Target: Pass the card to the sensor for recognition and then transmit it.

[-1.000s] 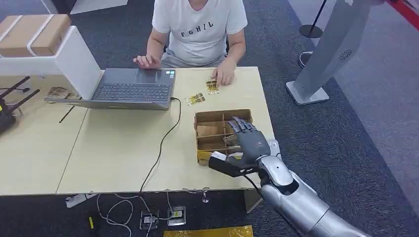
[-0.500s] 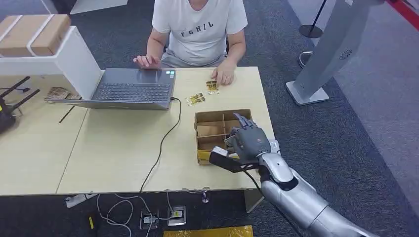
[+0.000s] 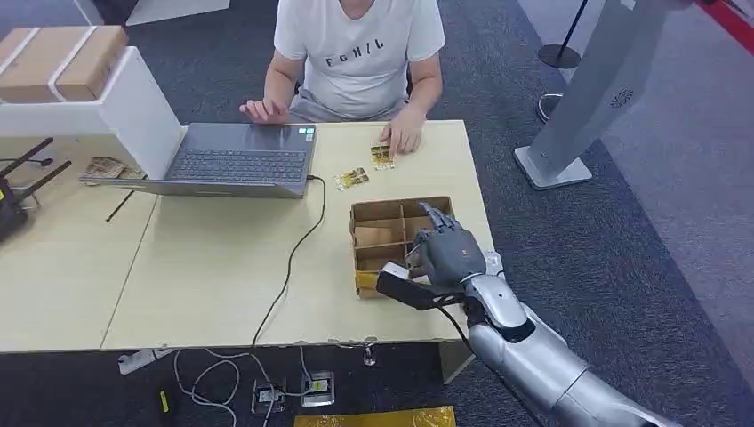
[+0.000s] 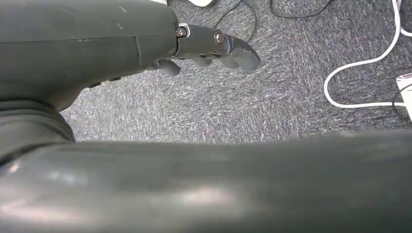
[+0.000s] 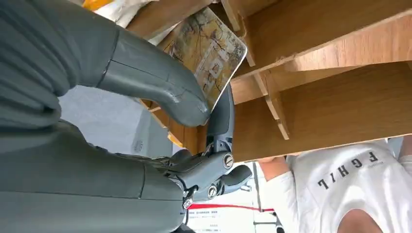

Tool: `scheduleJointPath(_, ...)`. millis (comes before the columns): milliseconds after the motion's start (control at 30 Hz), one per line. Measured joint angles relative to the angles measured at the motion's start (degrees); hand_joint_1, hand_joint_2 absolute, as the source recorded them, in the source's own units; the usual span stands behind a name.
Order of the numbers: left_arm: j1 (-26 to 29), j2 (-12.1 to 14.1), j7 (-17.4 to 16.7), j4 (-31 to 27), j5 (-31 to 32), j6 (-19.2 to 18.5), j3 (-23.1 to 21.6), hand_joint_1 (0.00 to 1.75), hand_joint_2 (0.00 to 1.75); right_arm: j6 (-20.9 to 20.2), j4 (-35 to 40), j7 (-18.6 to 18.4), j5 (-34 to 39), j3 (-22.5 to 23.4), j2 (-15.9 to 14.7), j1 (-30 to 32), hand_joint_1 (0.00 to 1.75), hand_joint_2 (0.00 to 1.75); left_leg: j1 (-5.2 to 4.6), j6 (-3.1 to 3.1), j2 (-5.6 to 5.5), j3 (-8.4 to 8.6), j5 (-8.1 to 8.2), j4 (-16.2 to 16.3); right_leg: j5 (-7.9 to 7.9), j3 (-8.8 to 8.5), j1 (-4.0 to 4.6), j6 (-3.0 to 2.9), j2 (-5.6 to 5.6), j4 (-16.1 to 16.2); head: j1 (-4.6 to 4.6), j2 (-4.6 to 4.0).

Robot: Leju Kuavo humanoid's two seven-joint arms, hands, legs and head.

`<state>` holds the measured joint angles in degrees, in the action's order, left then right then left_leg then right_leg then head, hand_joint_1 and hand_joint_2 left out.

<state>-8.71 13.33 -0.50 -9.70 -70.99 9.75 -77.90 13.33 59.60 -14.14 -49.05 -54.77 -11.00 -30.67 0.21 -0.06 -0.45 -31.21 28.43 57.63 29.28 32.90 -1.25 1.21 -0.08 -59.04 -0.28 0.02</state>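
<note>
A wooden box [image 3: 382, 233] with dividers stands near the table's right edge. My right hand [image 3: 445, 258] is over its near right compartments, fingers curled down into it. In the right wrist view the thumb [image 5: 160, 87] and a finger [image 5: 221, 114] pinch a patterned card [image 5: 211, 46] that stands tilted against a divider of the box [image 5: 330, 97]. A small white device [image 3: 494, 262] lies just right of the hand, mostly hidden. My left hand [image 4: 214, 43] hangs over the grey carpet and holds nothing, its fingers loosely extended.
A person in a white T-shirt [image 3: 356, 53] sits across the table, one hand on a card [image 3: 382, 157]. Another card [image 3: 351, 178] lies near the laptop [image 3: 240, 160]. A black cable [image 3: 293, 258] runs to the table's front edge.
My right hand's fingers, spread over the box a second ago, have curled down into it, and the hand has shifted slightly toward the box. The person has hardly moved.
</note>
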Motion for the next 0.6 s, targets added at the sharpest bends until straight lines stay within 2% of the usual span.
scheduleJointPath(600, 0.0, 0.0, 0.0, 0.0, -0.2, 0.0, 0.0, 0.0, 0.0, 1.1, -0.7, 0.0, 0.7, -0.2, 0.2, -0.1, 1.75, 1.75, 0.0, 0.0, 0.0, 0.0, 0.0, 0.0, 0.0, 0.0, 0.0, 0.0, 0.0, 0.0, 0.0, 0.0)
